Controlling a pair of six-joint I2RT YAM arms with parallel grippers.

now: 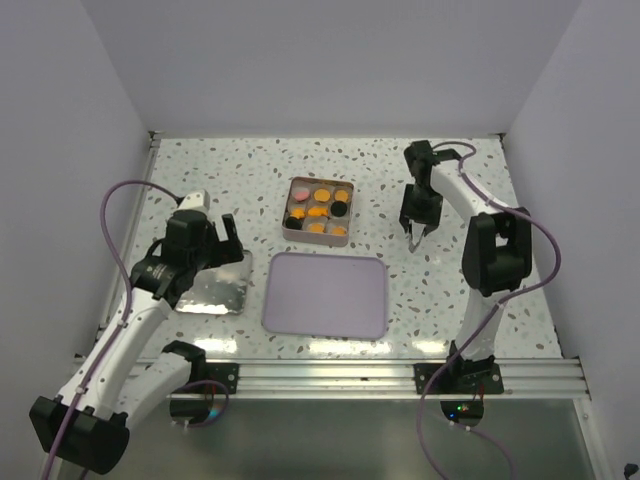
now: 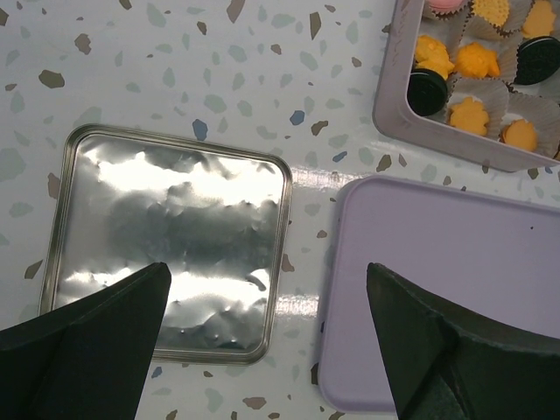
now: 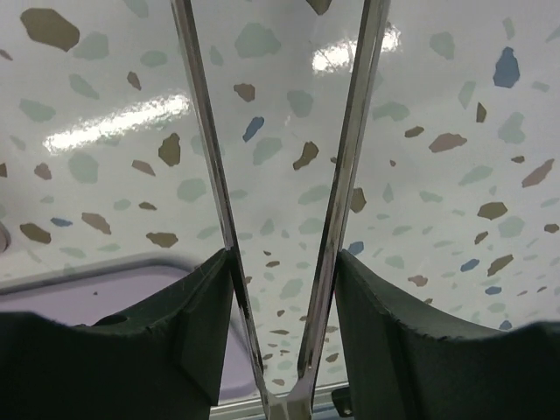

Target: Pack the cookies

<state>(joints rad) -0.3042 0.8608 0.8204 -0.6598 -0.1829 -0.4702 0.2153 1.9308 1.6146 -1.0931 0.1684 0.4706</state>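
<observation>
The cookies sit in white paper cups inside a square tin at the middle of the table: mostly orange, two black, one pink. In the left wrist view the cookies and the tin show at the upper right. My left gripper hangs open and empty over the tin's shiny lid. My right gripper, to the right of the tin, is shut on metal tongs. Their two arms stand apart with nothing between them, and their tips are out of view.
A lavender tray lies bare in front of the tin, next to the lid. In the left wrist view the tray is under my right finger. White walls close in the speckled table on three sides.
</observation>
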